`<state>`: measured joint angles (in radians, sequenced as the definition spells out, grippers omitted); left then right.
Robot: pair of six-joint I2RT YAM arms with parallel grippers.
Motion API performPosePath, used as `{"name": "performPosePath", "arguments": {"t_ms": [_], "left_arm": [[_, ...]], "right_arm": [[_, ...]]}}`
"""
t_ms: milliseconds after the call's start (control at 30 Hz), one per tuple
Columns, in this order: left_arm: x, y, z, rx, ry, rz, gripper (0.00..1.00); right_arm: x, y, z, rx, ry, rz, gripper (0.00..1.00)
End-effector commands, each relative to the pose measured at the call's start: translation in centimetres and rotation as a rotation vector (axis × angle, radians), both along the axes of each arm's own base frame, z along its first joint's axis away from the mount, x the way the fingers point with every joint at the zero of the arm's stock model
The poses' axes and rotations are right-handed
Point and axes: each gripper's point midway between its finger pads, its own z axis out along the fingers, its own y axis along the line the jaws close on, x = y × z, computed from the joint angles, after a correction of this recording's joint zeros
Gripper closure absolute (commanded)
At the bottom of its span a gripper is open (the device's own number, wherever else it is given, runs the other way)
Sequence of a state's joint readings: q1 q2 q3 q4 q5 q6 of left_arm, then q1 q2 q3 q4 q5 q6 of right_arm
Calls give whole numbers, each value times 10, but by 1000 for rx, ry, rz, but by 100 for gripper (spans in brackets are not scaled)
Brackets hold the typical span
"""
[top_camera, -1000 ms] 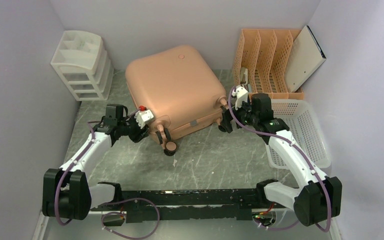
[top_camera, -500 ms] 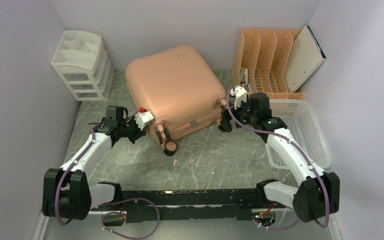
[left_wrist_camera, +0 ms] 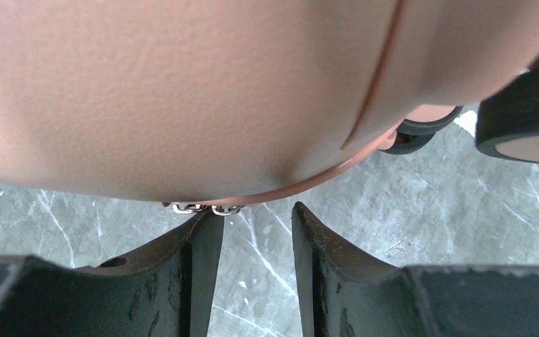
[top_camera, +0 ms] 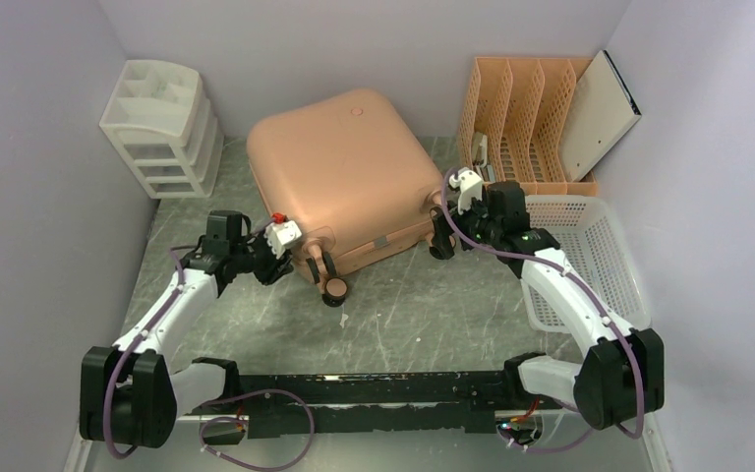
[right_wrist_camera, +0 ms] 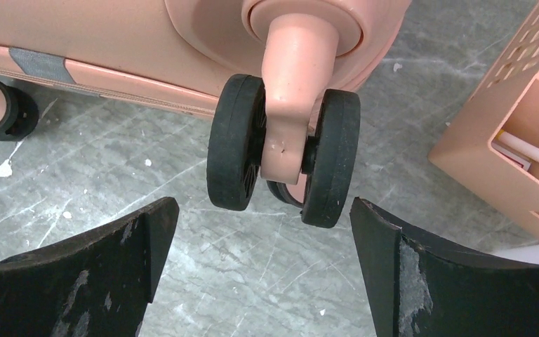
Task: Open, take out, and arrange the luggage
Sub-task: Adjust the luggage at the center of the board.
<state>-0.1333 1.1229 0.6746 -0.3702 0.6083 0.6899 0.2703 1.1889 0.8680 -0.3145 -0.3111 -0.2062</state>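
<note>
left of the middle of the table (top_camera: 403,305), your left tool (left_wrist_camera: 256,210) sits half open, empty, at the luggage (top_camera: 339,167); right tool (right_wrist_camera: 263,203) wide open, empty, facing its wheel (right_wrist_camera: 237,144).

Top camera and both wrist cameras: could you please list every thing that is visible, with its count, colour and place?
suitcase: one, salmon pink, closed, middle of table
wheels: at least two, black, suitcase's near edge
drawer unit: one, white, far left
file rack: one, orange, far right
flat panel: one, white, leaning on the rack
basket: one, white, right side
table: one, grey marble
left gripper: one, black, open, at suitcase's left corner
right gripper: one, black, open, facing a wheel
</note>
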Motion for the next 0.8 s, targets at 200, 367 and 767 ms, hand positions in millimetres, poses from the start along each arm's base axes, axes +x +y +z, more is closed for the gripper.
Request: {"name": "performPosePath", "arguments": {"t_ms": [200, 367, 767], "left_arm": [[23, -18, 8, -122, -16, 25, 72], [25, -18, 10, -130, -22, 33, 95], [-23, -35, 11, -145, 33, -191, 95]], "right_arm": [[6, -1, 16, 14, -83, -21, 0], [11, -3, 13, 7, -81, -35, 0], [50, 2, 19, 1, -105, -74, 1]]}}
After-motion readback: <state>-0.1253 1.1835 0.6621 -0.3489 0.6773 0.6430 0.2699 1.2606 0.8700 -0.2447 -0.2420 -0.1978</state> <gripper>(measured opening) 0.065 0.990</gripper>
